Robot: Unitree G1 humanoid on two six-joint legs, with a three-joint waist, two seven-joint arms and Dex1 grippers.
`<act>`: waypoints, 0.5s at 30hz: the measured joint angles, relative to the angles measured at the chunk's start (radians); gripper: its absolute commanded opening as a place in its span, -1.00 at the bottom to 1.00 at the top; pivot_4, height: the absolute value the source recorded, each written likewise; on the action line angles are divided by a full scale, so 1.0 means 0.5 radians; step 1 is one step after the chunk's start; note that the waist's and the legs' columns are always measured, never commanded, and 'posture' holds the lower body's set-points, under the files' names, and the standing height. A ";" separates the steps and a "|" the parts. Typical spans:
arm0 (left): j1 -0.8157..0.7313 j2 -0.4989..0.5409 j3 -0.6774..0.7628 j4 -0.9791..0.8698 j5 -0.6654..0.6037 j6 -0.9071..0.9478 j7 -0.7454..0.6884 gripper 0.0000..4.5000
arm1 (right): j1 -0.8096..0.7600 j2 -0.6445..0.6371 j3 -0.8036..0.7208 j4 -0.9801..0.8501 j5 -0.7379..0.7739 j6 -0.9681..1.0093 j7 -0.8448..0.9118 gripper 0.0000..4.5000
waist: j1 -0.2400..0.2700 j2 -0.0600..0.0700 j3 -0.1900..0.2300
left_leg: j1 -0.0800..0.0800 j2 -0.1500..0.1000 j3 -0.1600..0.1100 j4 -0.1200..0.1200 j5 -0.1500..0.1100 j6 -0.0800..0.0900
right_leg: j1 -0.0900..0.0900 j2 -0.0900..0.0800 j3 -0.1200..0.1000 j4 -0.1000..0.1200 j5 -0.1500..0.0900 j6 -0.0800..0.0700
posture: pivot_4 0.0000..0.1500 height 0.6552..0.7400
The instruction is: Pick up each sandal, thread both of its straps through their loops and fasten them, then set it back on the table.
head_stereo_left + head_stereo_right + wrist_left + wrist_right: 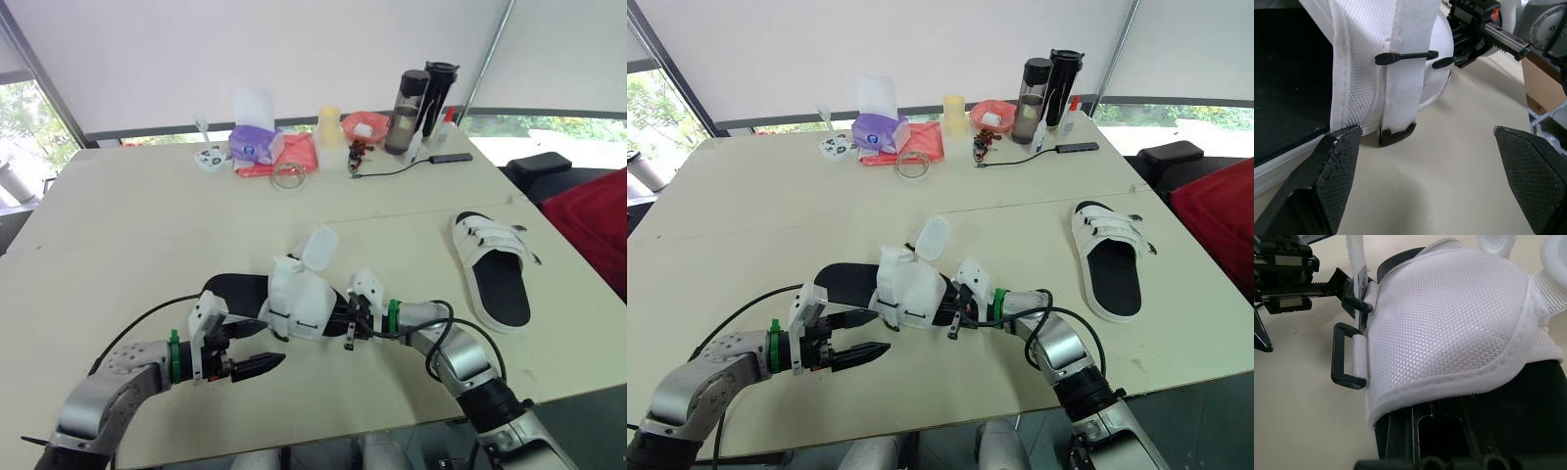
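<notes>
Two white sandals with black footbeds lay on your cream counter [147, 225], which was made of two tops joined along a seam. Along its far edge stood a purple tissue box [253, 142], a clear tape roll [289, 176], a yellow cup [330, 122], a red bowl [364, 125] and two dark bottles [409, 98]. A black cable [392, 171] ran across the counter in front of the bottles. Behind all that you had a white wall, with windows onto greenery at both sides.

The far sandal [495, 269] lay flat, well off to the right, with both straps across its upper. The near sandal [294, 299] sat in front of you, between your two arms. One loose strap [318, 247] stood up from it with its end free. A black loop [1347, 355] on its side was empty.

Your left forearm reached in low from the lower left and pointed right. Your left tool [277, 360] hovered just beside the near sandal's side. Its fingers [1334, 166] were spread wide and held nothing, though one tip was almost at the sandal's edge.

Your right arm was bent at the elbow and its forearm pointed left. Your right tool [340, 318] was closed on the front end of the near sandal.
</notes>
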 measured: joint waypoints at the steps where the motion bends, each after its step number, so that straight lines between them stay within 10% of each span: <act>1: -0.007 -0.007 -0.014 0.007 0.005 0.000 -0.002 0.99 | 0.000 0.000 0.000 0.000 0.000 0.000 0.000 -1.00 | 0.000 0.000 0.000 | 0.000 0.000 0.000 0.000 0.000 0.000 | 0.000 0.000 0.000 0.000 0.000 0.000 | 1.00 1.00; 8: -0.136 -0.055 -0.199 0.133 0.061 0.002 -0.111 0.99 | 0.005 -0.004 -0.004 -0.004 0.000 0.000 0.002 -1.00 | 0.002 -0.001 0.000 | 0.000 0.000 0.000 0.000 0.000 0.000 | 0.000 0.000 0.000 0.000 0.000 0.000 | 1.00 1.00; 15: -0.236 -0.125 -0.202 0.271 0.081 0.002 -0.126 -0.51 | 0.020 -0.003 -0.002 -0.026 0.000 0.000 -0.002 -1.00 | 0.003 -0.001 -0.001 | 0.000 -0.001 0.000 0.000 0.000 0.000 | 0.000 0.000 -0.001 0.001 0.001 0.000 | 1.00 1.00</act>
